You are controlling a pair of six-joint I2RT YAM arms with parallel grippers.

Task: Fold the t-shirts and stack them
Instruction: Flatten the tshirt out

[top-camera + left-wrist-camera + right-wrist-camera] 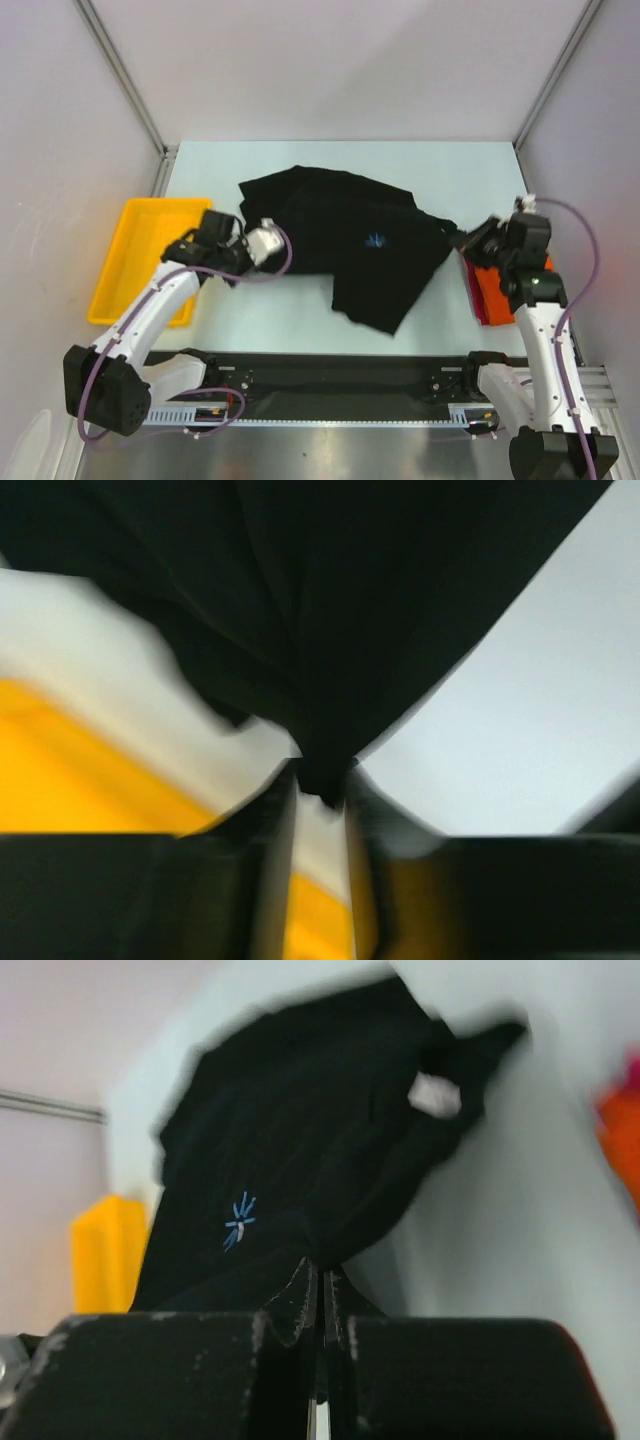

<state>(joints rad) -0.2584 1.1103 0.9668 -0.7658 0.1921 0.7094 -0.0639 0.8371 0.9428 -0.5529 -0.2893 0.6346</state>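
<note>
A pale, flat table top lies under everything. Across its middle sprawls the large black soft-cloth t-shirt, rumpled and not yet folded. Just to the left of the black t-shirt sits a yellow rectangular plastic tray. Just off the black t-shirt's right corner lies a small flat pile of bright orange-red cloth shirts, partly hidden by the right arm.

The left gripper is at the black t-shirt's left edge. Its fingers stand only a slit apart, with a bunch of cloth drawn to a point between the tips. The right gripper is at the opposite corner, its fingers pressed together on a fold.

The cloth looks light and limp. It would likely sag between two holds and drag over the table rather than keep a shape. Corners, hem or shoulder seams seem the best places to pinch it.

On the black t-shirt's chest is a small blue starburst mark with no letters legible. A white tag near its far edge is too blurred to read.
</note>
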